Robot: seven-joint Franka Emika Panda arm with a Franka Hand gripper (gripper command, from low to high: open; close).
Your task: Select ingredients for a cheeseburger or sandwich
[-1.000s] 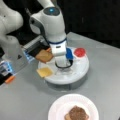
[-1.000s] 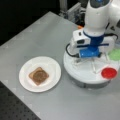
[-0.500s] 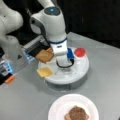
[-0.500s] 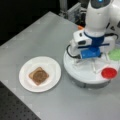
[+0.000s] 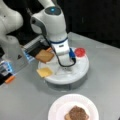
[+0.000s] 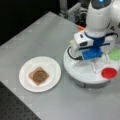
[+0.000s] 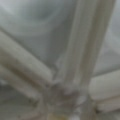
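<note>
The pincer point(image 6: 96, 65), whose opening cannot be told, is lowered into the white sectioned tray point(image 5: 82, 71) near the thin yellow cheese square point(image 5: 44, 72), judged light, stiff and best taken by its edges, while the patty-topped toast point(image 6: 38, 75) lies on the white paper plate point(image 6: 53, 66).

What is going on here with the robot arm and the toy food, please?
A white Franka arm has its gripper lowered over the middle of the white sectioned round tray. On the tray lie a brown toast square, a yellow cheese square, a red disc and a green leaf. On the white paper plate a dark brown round patty already sits on a toast square.
</note>
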